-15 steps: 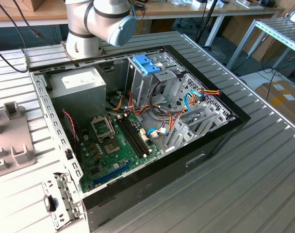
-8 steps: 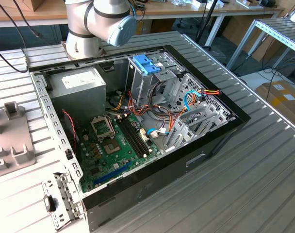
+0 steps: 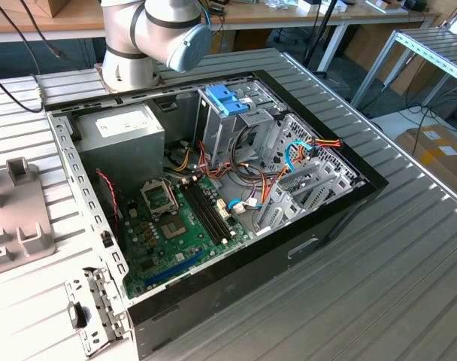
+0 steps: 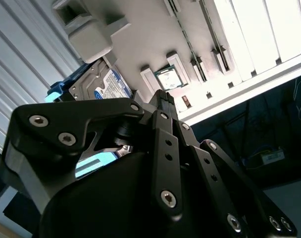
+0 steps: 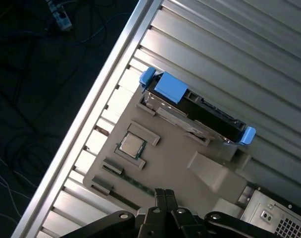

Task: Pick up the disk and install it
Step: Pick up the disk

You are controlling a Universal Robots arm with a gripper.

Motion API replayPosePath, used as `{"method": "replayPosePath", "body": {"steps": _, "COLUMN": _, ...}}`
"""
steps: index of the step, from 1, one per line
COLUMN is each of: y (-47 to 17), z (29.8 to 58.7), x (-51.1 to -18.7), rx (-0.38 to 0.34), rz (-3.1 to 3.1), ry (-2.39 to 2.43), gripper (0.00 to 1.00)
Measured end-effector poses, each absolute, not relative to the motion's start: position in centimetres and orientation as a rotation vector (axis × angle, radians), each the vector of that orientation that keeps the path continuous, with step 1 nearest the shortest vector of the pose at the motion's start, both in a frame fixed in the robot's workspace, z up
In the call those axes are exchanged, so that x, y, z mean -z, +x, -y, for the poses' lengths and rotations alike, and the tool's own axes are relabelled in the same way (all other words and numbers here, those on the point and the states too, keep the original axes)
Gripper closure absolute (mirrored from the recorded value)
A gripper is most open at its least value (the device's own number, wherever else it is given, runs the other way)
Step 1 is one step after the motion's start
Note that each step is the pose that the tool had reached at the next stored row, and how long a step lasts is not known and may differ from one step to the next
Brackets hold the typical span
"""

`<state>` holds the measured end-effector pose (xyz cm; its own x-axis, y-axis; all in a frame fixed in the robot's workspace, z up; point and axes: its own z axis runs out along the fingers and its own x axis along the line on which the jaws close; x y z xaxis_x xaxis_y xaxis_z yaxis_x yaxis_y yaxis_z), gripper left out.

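Observation:
The disk point(image 5: 200, 113) is a dark flat drive with bright blue rails and tabs. It lies on the far edge of a grey fixture plate point(image 5: 170, 158), against the ribbed metal table. In the second wrist view the disk point(image 4: 102, 83) shows its labelled face behind a raised grey block. My gripper point(image 5: 163, 191) hovers over the plate, apart from the disk, nearer the small processor chip point(image 5: 131, 145). Its black fingers point(image 4: 163, 99) stand together with nothing between them.
The open computer case point(image 3: 349, 197) lies on the ribbed table, with a motherboard point(image 3: 176, 226), cables and a drive cage topped by a light-blue clip point(image 3: 226, 98). A grey power supply box point(image 3: 119, 135) sits at its back. The grey fixture plate point(image 3: 18, 226) lies at the exterior view's left. The arm's base point(image 3: 149, 37) stands behind the case.

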<state>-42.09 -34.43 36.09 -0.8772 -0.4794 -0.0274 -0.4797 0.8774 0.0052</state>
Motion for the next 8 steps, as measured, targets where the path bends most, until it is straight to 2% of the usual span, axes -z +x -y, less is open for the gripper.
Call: {"method": "replayPosePath", "body": {"steps": 8, "y": -42.09, "z": 34.43, "x": -36.09, "rx": -0.020, "rz": -2.995, "ry": -0.861, "gripper": 0.89}}
